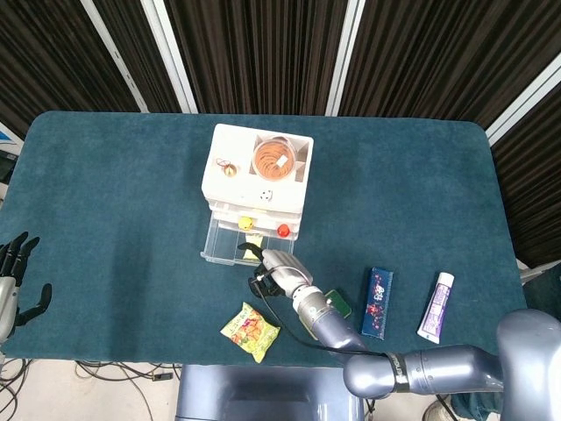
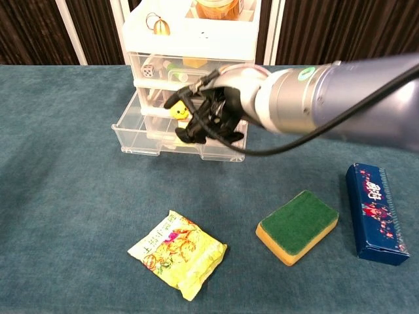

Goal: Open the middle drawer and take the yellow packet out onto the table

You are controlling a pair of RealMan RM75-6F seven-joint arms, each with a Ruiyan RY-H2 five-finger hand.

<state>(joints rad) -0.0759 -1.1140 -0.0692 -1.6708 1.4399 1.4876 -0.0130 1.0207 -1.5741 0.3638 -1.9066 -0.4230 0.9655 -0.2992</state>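
The yellow packet (image 1: 250, 331) (image 2: 178, 252) lies flat on the teal table, near its front edge. Behind it stands the white drawer unit (image 1: 259, 180) (image 2: 190, 40), with one clear drawer (image 1: 226, 246) (image 2: 141, 129) pulled out. My right hand (image 1: 273, 272) (image 2: 211, 116) hovers at the right part of that open drawer, fingers curled in with nothing in them. It hides part of the drawer's front. A small yellow toy (image 2: 178, 111) shows just left of the hand. Over the table's left end, my left hand (image 1: 13, 282) has its fingers spread and holds nothing.
A green and yellow sponge (image 1: 337, 304) (image 2: 298, 226) lies right of the packet. Further right are a blue box (image 1: 378, 303) (image 2: 374, 212) and a white tube (image 1: 436, 305). A round tin (image 1: 274, 160) sits on top of the drawer unit.
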